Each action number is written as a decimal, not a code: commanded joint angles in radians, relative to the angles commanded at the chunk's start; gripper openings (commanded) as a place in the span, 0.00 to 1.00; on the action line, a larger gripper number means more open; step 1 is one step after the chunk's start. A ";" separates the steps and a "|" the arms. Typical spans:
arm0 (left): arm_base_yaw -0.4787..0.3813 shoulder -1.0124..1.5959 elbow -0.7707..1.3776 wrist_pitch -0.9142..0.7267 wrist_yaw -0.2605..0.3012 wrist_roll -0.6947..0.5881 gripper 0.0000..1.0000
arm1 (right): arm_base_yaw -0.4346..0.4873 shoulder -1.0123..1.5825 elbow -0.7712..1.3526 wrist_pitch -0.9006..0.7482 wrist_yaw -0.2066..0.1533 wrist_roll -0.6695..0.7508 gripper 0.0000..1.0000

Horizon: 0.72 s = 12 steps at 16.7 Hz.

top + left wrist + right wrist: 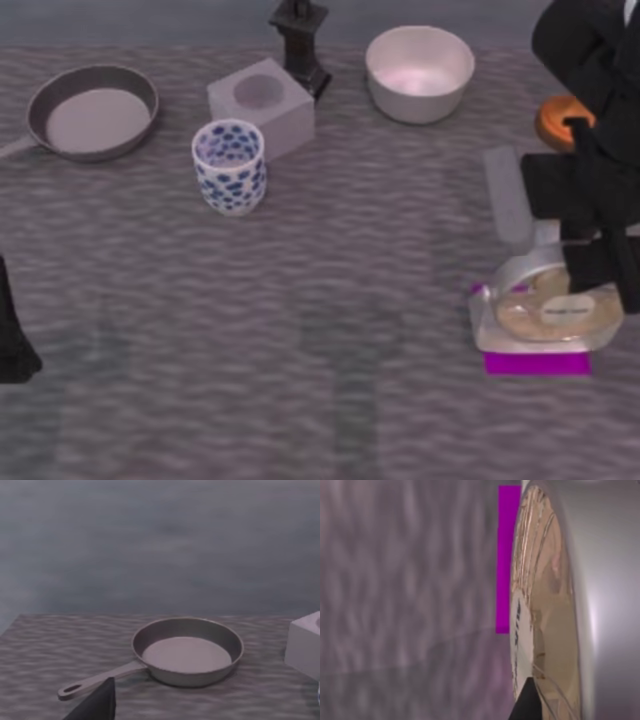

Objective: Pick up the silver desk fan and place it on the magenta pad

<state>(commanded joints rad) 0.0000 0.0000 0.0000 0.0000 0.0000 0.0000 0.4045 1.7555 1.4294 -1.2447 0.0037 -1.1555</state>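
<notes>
The silver desk fan [545,310] is at the table's right, upright with its tan-gold grille facing the front. It covers most of the magenta pad [537,363], of which only a front strip shows. I cannot tell whether its base touches the pad. My right gripper [590,285] comes down on the fan's upper rim and is shut on it. In the right wrist view one dark fingertip [527,702] lies against the grille of the fan [545,605], with the pad [508,555] beyond. My left gripper [15,350] is parked open at the left edge.
Along the back stand a grey frying pan [92,112], a white block with a round hollow [262,105], a blue-spotted cup [230,166], a dark statuette [300,40] and a white bowl [420,72]. A pale grey flat bar [508,195] behind the fan is part of my right arm.
</notes>
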 joint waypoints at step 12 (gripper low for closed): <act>0.000 0.000 0.000 0.000 0.000 0.000 1.00 | 0.000 0.000 0.000 0.000 0.000 0.000 0.68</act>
<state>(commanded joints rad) 0.0000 0.0000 0.0000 0.0000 0.0000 0.0000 0.4045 1.7555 1.4294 -1.2447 0.0037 -1.1555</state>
